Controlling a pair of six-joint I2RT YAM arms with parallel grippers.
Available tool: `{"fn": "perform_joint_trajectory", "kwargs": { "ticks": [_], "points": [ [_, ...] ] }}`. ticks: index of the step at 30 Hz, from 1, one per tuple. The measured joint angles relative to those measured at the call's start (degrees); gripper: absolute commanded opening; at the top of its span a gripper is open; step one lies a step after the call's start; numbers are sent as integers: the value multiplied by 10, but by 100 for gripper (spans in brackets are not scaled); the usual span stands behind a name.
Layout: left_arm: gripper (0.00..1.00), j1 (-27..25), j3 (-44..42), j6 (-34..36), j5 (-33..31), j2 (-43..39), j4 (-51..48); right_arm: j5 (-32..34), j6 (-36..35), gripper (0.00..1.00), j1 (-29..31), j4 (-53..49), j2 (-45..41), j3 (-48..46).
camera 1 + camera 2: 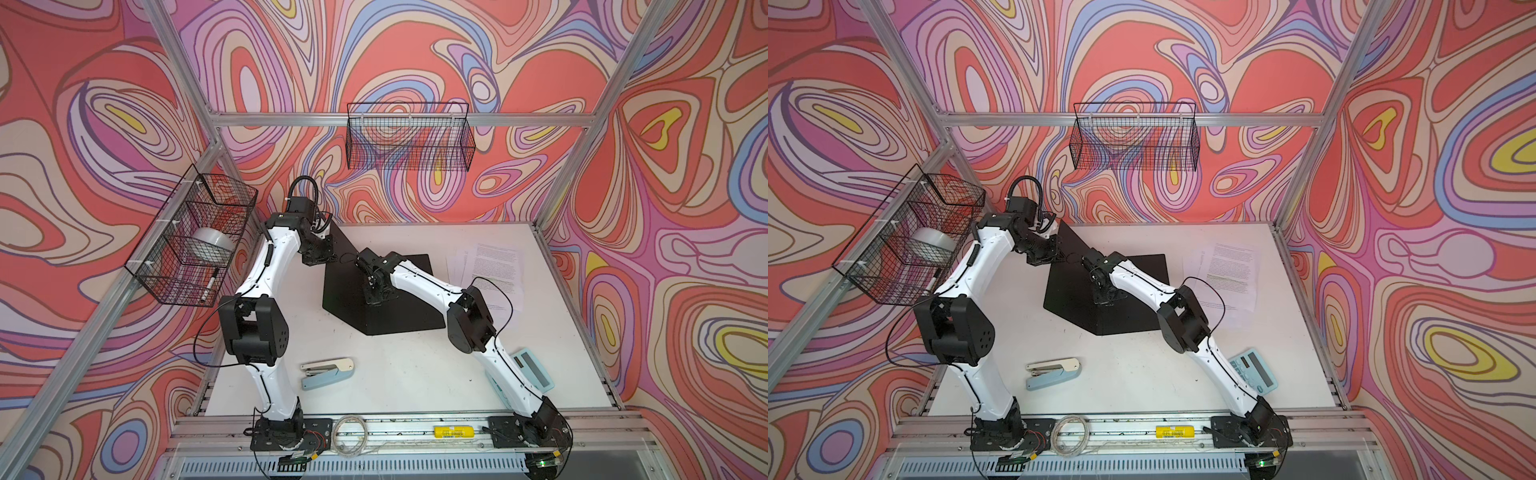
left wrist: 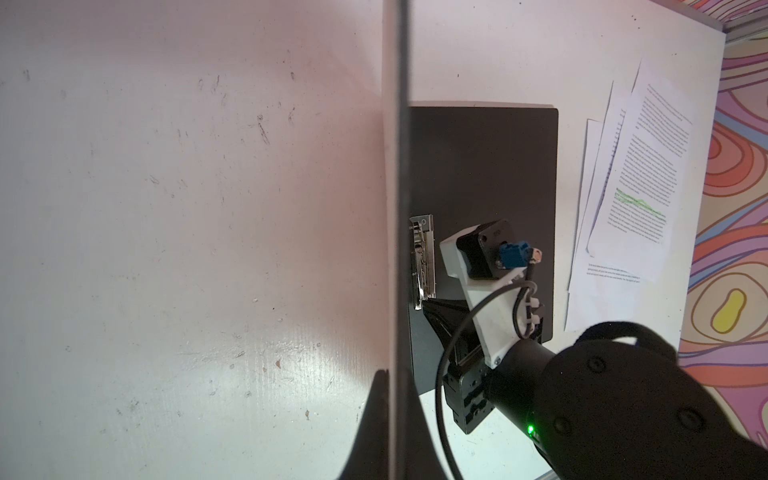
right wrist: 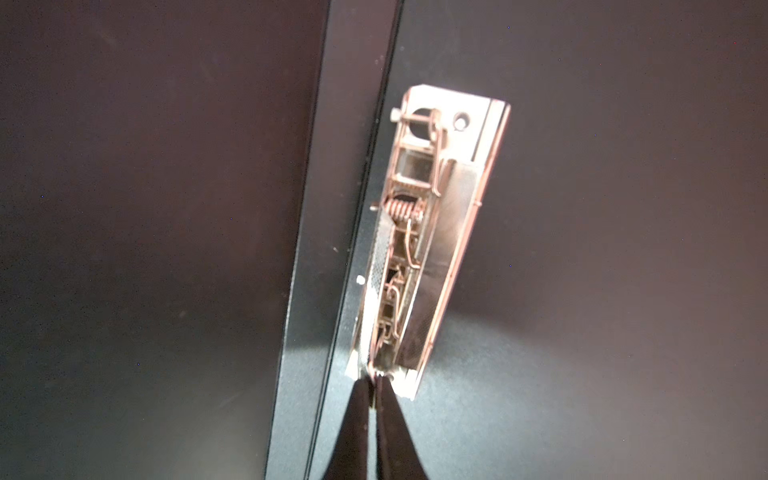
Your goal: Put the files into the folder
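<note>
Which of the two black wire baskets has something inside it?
The wire basket on the left wall: it holds a tape roll and a marker. In the back-wall basket I see nothing.

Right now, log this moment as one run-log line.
folder: open | left end effector: shut on cover, raised | right end effector: shut on metal clip | files: on table beside folder, not in

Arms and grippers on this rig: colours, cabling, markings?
Left arm and right arm: glossy white link shells, black joint housings, thin black cables running along them. Left gripper and right gripper: black tapered fingers. Small green LED and blue connector near the right wrist.
</note>
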Motion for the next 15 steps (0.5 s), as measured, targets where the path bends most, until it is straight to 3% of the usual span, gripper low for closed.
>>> {"fn": "perform_joint_trajectory", "kwargs": {
  "ticks": [15],
  "points": [
    [0, 0, 0, 0, 0, 0, 0, 0, 0, 1, 0, -3, -5, 1]
  ]
}}
